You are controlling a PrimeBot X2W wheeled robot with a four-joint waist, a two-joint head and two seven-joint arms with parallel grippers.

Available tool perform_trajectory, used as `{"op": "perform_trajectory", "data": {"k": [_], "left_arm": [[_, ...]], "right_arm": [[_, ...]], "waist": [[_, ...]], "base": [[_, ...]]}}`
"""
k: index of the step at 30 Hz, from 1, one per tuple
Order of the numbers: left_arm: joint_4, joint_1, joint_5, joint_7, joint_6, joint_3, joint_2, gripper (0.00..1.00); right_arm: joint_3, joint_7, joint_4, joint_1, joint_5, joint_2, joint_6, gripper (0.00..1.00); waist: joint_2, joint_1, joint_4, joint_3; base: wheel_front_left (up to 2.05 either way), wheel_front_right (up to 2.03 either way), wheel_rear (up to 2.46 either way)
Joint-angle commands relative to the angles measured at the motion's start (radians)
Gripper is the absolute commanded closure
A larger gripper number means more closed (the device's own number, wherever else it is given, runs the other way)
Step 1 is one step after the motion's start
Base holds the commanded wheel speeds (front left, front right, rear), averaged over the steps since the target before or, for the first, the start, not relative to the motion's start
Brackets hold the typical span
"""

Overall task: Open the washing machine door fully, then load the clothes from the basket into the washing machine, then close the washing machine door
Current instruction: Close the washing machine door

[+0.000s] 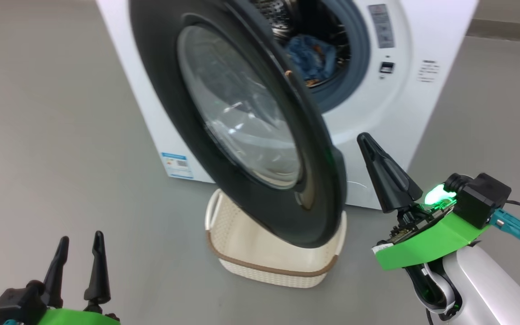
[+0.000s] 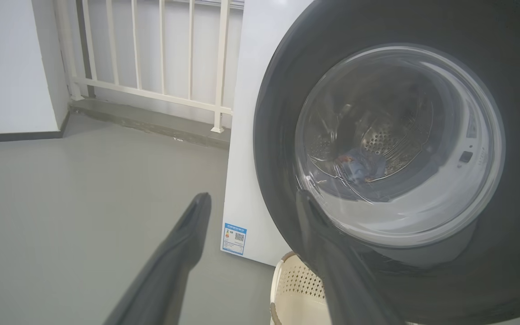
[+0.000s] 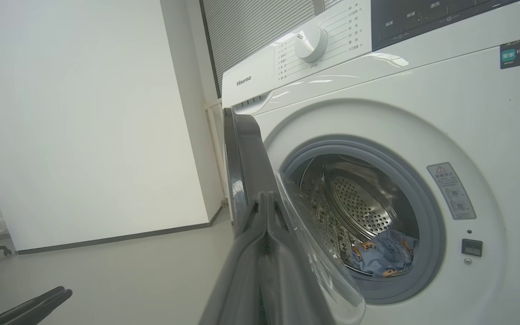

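- Nearby, at the lower left of the head view, the left claw (image 1: 81, 238) stood wide open, its two dark fingers apart with nothing between them.
- Over on the right, the right claw (image 1: 364, 141) had its fingers pressed flat together, pointing up and gripping nothing. It sat just beside the free edge of the door (image 1: 160, 67), and whether it touched that edge could not be told.
- Between the two arms, the basket (image 1: 260, 271) rested on the grey floor (image 1: 39, 158) in front of the washing machine (image 1: 422, 113), its far part hidden under the door's lower rim.
- Above the basket, the door hung partly open, with its glossy outer face and glass window turned toward the left claw.
- Behind it, the washing machine showed its grey gasket (image 3: 431, 216) and steel drum (image 3: 359, 203), with a blue label (image 1: 177, 165) low on its white casing.
- Farthest in, the clothes (image 1: 312, 56) lay in a blue heap at the bottom of the drum.
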Motion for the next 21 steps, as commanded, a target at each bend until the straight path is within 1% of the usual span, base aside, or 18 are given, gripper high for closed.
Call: {"op": "perform_trajectory", "data": {"k": [1,10,15,21], "left_arm": [[-0.017,-0.04,0.008,-0.01,-0.004,0.034,0.016,0.0],[-0.01,-0.037,0.01,-0.01,-0.006,0.036,0.011,0.0],[-0.007,-0.035,0.008,-0.01,-0.008,0.036,0.01,0.0],[-0.007,-0.036,0.005,-0.01,-0.01,0.039,0.009,0.0]], "right_arm": [[0.017,-0.008,-0.028,-0.03,0.004,0.0,0.004,1.0],[0.044,-0.008,-0.03,-0.02,0.002,0.0,0.004,1.0],[0.079,-0.008,-0.009,-0.011,0.007,-0.004,0.004,1.0],[0.124,-0.008,0.079,-0.002,0.011,-0.024,0.004,1.0]], "waist": [[0.0,0.0,0.061,0.0],[0.0,0.0,0.155,-0.003],[0.0,0.0,0.174,-0.004],[0.0,0.0,0.183,0.003]], "base": [[0.0,0.0,0.0],[0.0,0.0,0.0],[0.0,0.0,0.0],[0.0,0.0,0.0]]}}
